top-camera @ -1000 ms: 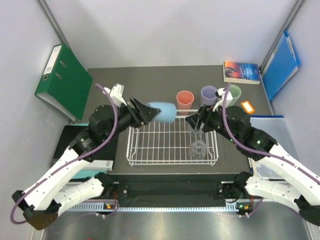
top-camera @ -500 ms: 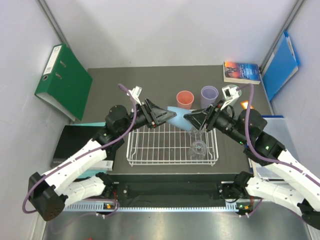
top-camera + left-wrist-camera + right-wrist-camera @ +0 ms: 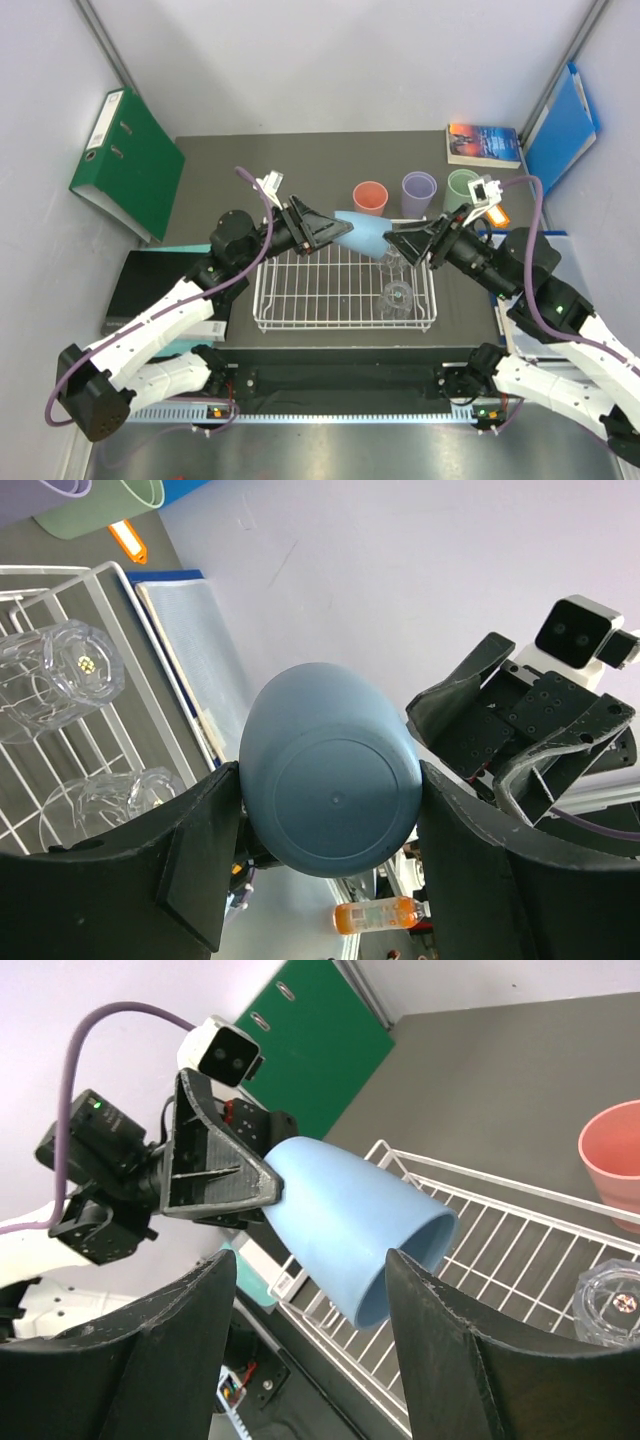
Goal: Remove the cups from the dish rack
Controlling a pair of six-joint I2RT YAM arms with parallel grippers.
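My left gripper [image 3: 335,232] is shut on the blue cup [image 3: 362,233] and holds it on its side above the back edge of the dish rack [image 3: 300,290]. In the left wrist view the cup's base [image 3: 330,800] sits between my fingers [image 3: 200,860]. My right gripper [image 3: 397,240] is open and faces the cup's mouth. In the right wrist view one finger stands in front of the cup's mouth, apart from it. Two clear glasses [image 3: 398,296] [image 3: 392,263] lie in the rack's right end. The salmon cup [image 3: 370,197], the lilac cup [image 3: 418,188] and the green cup [image 3: 463,184] stand on the table behind the rack.
A green binder [image 3: 125,165] leans at the far left. A book [image 3: 483,143] and a blue folder [image 3: 560,130] are at the far right. A small orange item [image 3: 495,212] lies by the green cup. A black box [image 3: 165,285] sits left of the rack.
My left gripper carried the blue cup to the right over the rack's back edge. My right arm drew back to the right, uncovering the green cup, and now faces the cup's mouth.
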